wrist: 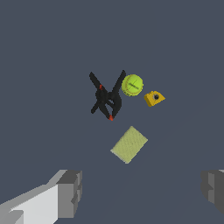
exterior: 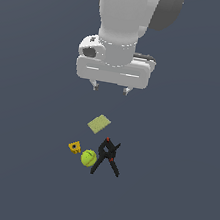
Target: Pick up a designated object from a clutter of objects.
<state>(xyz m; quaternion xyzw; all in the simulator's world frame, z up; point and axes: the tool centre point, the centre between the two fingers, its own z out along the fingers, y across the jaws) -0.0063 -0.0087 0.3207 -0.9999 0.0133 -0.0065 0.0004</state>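
The small black spring clamp (exterior: 108,146) with a red tip lies against the head of the larger long-legged black clamp (exterior: 107,158); the two overlap and are hard to separate. In the wrist view the small clamp (wrist: 107,109) sits by the large clamp (wrist: 117,85). My gripper (exterior: 110,88) hangs high above the clutter, open and empty, roughly over the flat yellow-green rectangle (exterior: 99,124). Its fingers (wrist: 70,192) frame the wrist view, wide apart.
A green tennis ball (exterior: 88,157) touches the large clamp's leg on the exterior view's left; it also shows in the wrist view (wrist: 132,85). A small orange-yellow block with a hole (exterior: 75,147) (wrist: 154,98) lies beside the ball. The rectangle (wrist: 129,144) lies apart from the clamps.
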